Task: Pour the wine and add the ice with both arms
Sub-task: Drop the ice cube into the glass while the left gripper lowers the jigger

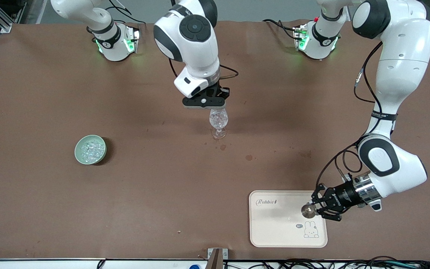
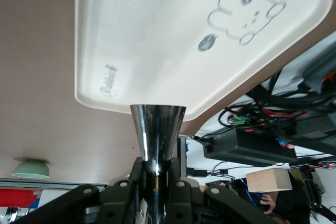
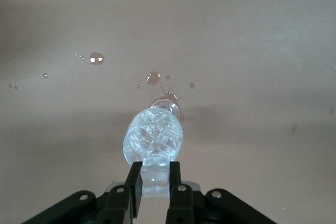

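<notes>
Brown table [image 1: 125, 194] holds a bowl [image 1: 90, 149] of ice [image 1: 90, 148] toward the right arm's end. Right gripper [image 1: 215, 108] pinches a piece of ice over the glass [image 1: 218, 120] (upright); left gripper [image 1: 314, 210] pinches a steel cup [image 1: 307, 210] over the tray [image 1: 274, 224].

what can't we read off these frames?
- Stemmed glass contents: in the right wrist view the cut pattern masks them and the right claw covers the rim.
- Inside of the steel cup in the left claw: the left wrist view shows only its outer wall; too small in front view.
- Ice count in the green bowl: too small, front view.
</notes>
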Available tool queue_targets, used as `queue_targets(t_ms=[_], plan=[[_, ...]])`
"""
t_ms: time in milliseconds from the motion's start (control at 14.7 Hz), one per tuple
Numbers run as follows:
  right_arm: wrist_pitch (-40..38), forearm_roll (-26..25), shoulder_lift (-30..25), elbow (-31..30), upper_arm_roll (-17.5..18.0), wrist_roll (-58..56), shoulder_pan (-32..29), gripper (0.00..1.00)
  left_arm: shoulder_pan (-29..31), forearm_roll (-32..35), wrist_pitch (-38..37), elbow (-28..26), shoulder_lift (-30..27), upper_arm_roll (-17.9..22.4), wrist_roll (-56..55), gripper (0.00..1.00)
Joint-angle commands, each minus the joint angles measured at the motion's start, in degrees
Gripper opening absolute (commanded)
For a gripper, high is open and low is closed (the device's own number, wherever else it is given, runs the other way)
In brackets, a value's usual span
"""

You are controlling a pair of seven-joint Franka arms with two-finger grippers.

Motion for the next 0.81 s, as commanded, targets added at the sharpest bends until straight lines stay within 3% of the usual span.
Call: queue_targets(t_ms=[0, 136, 746], plan=[[-0.03, -0.22, 1.43, 1.47, -0.53, 0.79, 0.71, 0.01, 2.05, -7.82, -0.57, 1.25, 2.95, -0.89, 7.95, 0.01], [0.06, -0.75, 2.83, 1.47, -0.61, 0.79, 1.84, 0.02, 2.59, -11.97, -3.29, 1.16, 4.45, -0.8, 12.09, 0.01], [4.37, -1.8, 4.33, 0.85, -0.79, 0.44, 2.38, 0.05, 5.05, -18.3, -11.64, 0.9, 9.2, -0.8, 23.86, 0.01]])
